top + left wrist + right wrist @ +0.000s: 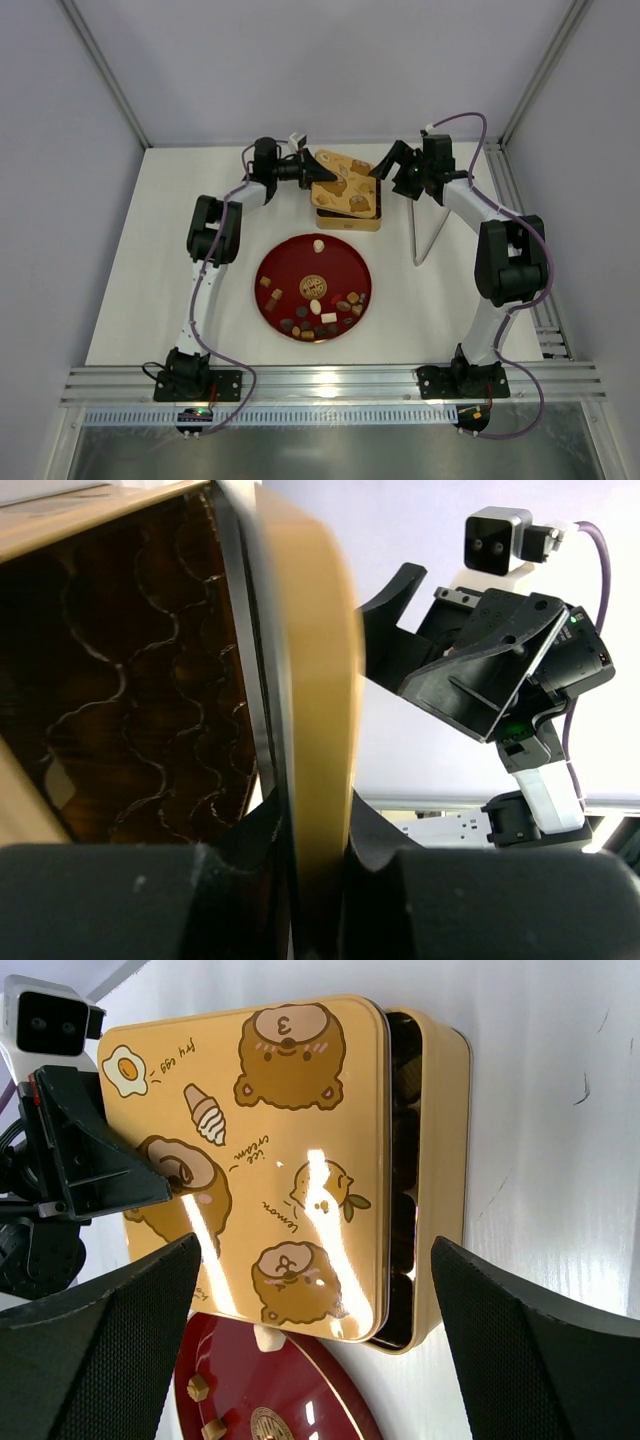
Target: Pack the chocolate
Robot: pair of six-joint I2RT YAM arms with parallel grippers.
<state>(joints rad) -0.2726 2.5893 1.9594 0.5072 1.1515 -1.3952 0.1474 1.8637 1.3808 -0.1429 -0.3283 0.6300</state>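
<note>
- Top view: the left gripper (312,172) is clamped on the left edge of the cartoon-printed lid (345,185). The lid sits askew over the gold tin (348,222), which is at the middle of the bench (150,300) toward its far edge.
- The right gripper (392,165) hangs released just right of the tin, holding nothing. The chocolate (320,320) lies on the red plate (345,255) at mid-bench, most of it along the plate's near rim. A thin metal frame stands under the right gripper.
- Left wrist view: the left gripper (312,835) pinches the lid's (305,680) gold rim between both fingers, with a dark wavy liner (130,700) to one side. The right gripper (430,650) faces it with jaws parted.
- Right wrist view: the right gripper (315,1260) is spread wide above the lid (290,1130), touching nothing. The lid is shifted toward the left gripper (150,1185), baring one strip of the tin's (445,1160) dark compartments. No chocolate can be made out in that strip.
- The plate (330,1410) and a cream chocolate (265,1338) show below.
- Judgement: the step in hand is opening the tin, and packing has not begun.
- The next move calls for carrying the lid clear of tin and plate and laying it on bare bench. The free gripper can then start on the chocolate.
</note>
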